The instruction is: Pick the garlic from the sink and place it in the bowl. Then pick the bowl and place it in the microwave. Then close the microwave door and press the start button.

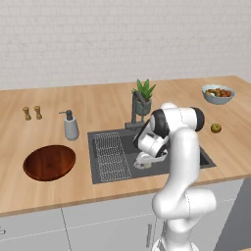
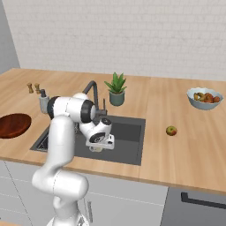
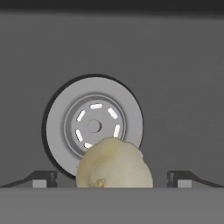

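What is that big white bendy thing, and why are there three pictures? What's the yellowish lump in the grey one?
The white bendy thing is a robot arm. It stands in front of a pretend kitchen made on a computer. Two pictures come from cameras behind the arm, one on its left and one on its right, so you see the same wooden counter twice. The grey picture comes from a camera on the arm's hand, looking down into the sink.

The lump is the garlic, lying by the round drain. The gripper is open, with one fingertip on each side of the garlic, holding nothing yet.

On the counter are a brown wooden bowl, a soap bottle, two little shakers, a plant, a fruit bowl and one loose fruit.
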